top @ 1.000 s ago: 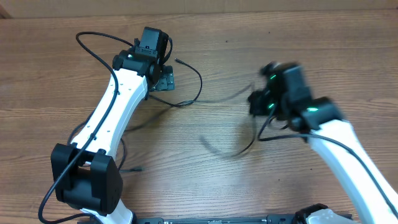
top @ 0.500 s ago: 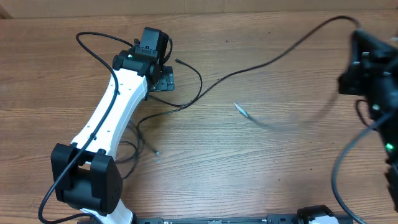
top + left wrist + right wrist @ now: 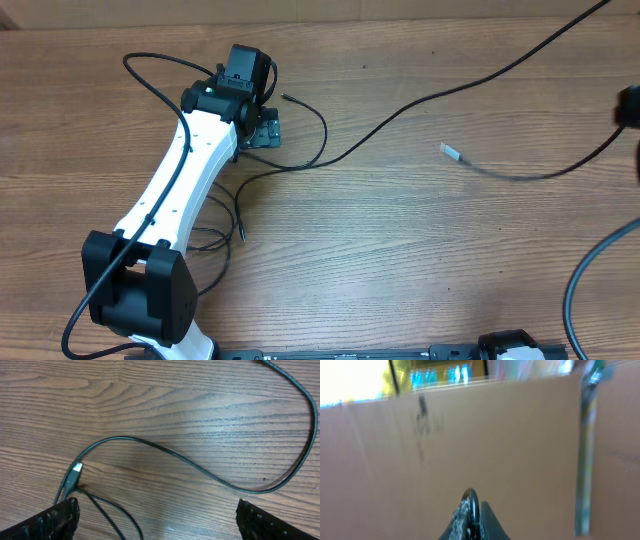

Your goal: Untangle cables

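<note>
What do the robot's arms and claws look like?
The left arm has a white shell, black joints and a black wire along it. The left claw has black ribbed fingers. Of the right arm only a black part shows; the right claw is dark.

- Brown wood-grain table [image 3: 400, 260].
- White left robot arm with black joints [image 3: 185, 170], reaching from the near edge toward the far left.
- Left gripper [image 3: 262, 128], black, beside a cable loop.
- Thin black flexible cables [image 3: 440, 92]: one strand runs from that loop to the far right corner. Another, blurred, curves from a small silvery plug end [image 3: 452, 152] to the right edge. More loops lie beside the arm.
- Dark part of the right arm [image 3: 628, 105], cut off by the right edge.
</note>
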Controlling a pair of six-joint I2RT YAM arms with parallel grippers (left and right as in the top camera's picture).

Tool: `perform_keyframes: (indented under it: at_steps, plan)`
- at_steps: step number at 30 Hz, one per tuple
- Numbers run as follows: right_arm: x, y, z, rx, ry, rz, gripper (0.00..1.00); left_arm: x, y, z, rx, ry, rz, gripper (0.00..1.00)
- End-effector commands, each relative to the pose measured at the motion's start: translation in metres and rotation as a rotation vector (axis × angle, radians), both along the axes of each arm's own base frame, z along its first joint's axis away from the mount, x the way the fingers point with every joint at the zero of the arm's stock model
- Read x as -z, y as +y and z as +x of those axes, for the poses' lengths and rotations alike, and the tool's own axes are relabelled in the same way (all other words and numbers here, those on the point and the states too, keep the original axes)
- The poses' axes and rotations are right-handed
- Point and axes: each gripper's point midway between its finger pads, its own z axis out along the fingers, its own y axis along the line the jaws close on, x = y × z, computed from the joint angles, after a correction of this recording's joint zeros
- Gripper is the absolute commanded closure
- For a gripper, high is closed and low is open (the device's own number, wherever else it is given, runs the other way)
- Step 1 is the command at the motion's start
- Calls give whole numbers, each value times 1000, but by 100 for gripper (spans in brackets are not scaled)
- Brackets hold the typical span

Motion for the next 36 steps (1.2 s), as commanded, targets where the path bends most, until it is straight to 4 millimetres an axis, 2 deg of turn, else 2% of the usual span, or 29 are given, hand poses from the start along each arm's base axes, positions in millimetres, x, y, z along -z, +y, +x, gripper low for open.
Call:
perform_keyframes:
  at_steps: [1, 7, 12, 15, 19, 22, 25, 29, 32, 36]
  plan:
    - [-31, -22, -23, 128, -98, -18, 96, -12, -3, 4, 7, -31, -15, 0]
    - [-61, -45, -46, 252, -236, 47, 96, -12, -3, 4, 8, -32, -16, 0]
    - [-70, -52, -55, 296, -287, 74, 96, -12, -3, 4, 8, -33, -16, 0]
    - [-67, -55, -55, 310, -276, 78, 96, -12, -3, 4, 8, -33, -16, 0]
    - [-38, -53, -38, 288, -173, 145, 96, -12, -3, 4, 8, -33, -16, 0]
    - [-11, -50, -17, 268, -94, 243, 96, -12, -3, 4, 8, -33, -16, 1]
    - [8, -43, 6, 237, -45, 322, 96, -12, -3, 4, 8, -33, -15, 0]
    - [16, -15, 36, 67, -16, 408, 96, -12, -3, 4, 8, -33, -16, 0]
    - [12, 1, 50, -36, -31, 468, 96, -12, -3, 4, 8, -33, -16, 0]
    - [-1, 12, 55, -120, -86, 548, 96, -12, -3, 4, 8, -33, -16, 1]
